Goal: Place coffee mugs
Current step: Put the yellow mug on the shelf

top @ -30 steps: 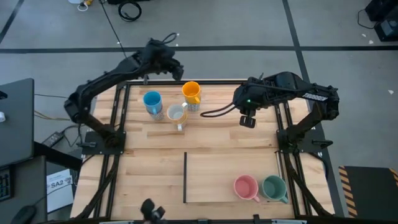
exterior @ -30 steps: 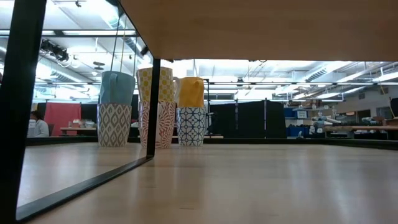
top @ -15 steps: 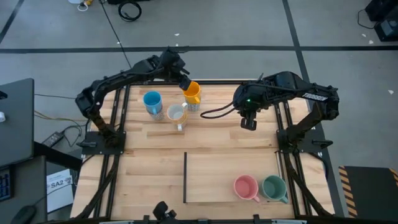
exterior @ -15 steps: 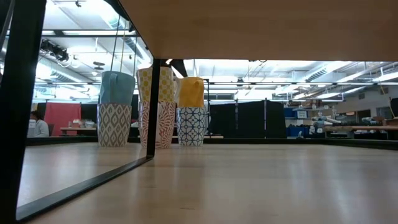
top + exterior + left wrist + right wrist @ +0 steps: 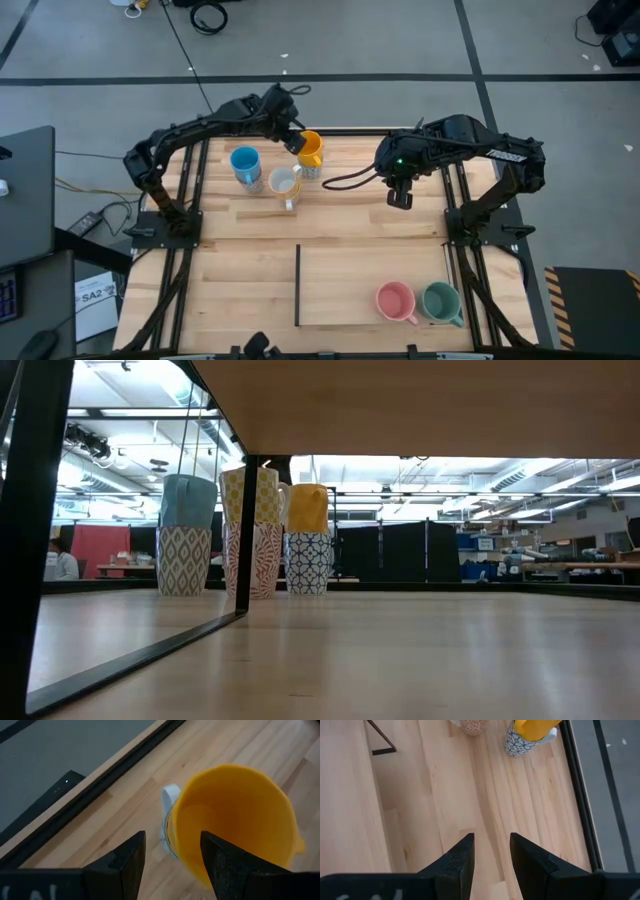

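Near edge of bench (image 5: 350, 270), pale wood planks: pink mug (image 5: 395, 300) and green mug (image 5: 441, 301) side by side, touching or nearly so, at my right. A thin dark line (image 5: 298, 285) runs across the planks at mid-bench.

Mid-bench: my right tool (image 5: 399, 195) hangs over bare wood, fingers (image 5: 461, 857) parted, nothing between them.

Far side, 3 stacks in a cluster: blue mug (image 5: 245, 163) on a grey diamond-pattern mug (image 5: 184, 559); a yellow-patterned mug (image 5: 284, 183), white inside, on a red leaf-pattern mug (image 5: 256, 560); orange mug (image 5: 308, 148) on a blue-and-white patterned mug (image 5: 308, 563). My left tool (image 5: 292, 138) sits just above the orange mug's left rim, released, fingers (image 5: 127, 865) part open, gripping nothing.

Black frame rails (image 5: 190, 190) edge the bench on both sides. Beyond: grey floor (image 5: 400, 40) with dark tape lines, a cable coil. Low view shows a large workshop hall, ceiling lights, dark partitions (image 5: 400, 550), a red panel, 1 person (image 5: 62, 562) seated far off.
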